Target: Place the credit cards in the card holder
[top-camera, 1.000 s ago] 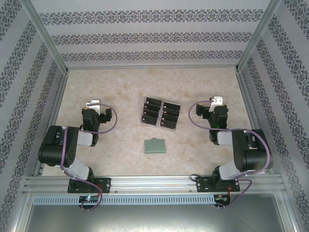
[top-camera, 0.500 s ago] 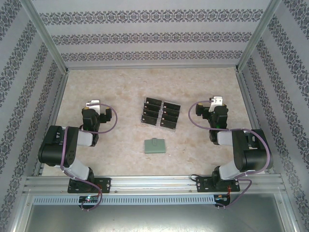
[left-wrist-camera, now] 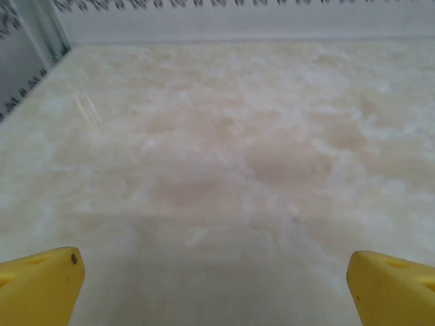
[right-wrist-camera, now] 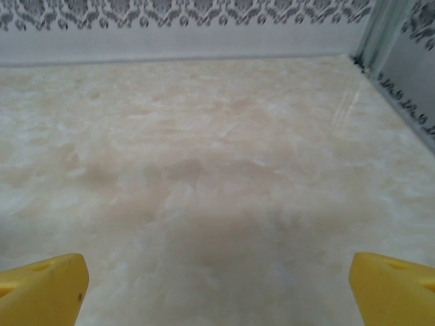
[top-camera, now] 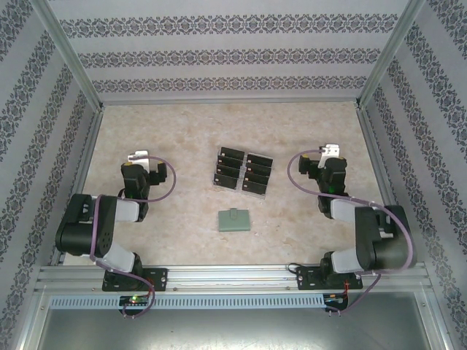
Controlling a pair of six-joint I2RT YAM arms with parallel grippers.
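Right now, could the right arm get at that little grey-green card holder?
Probably yes: the card holder lies flat in the open, with only bare table between it and the open right pincer.

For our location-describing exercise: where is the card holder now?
In the top view, the card holder lies flat on the table, midway between the left arm and right arm, just nearer their bases than the credit cards, not touching them.

The yellow fingertips (left-wrist-camera: 41, 288) of the left end effector (left-wrist-camera: 214, 292) are cropped at the bottom corners, as are those of the right end effector (right-wrist-camera: 217, 292). From above, the cards (top-camera: 243, 173) overlap, each partly hidden. They are too small to read.
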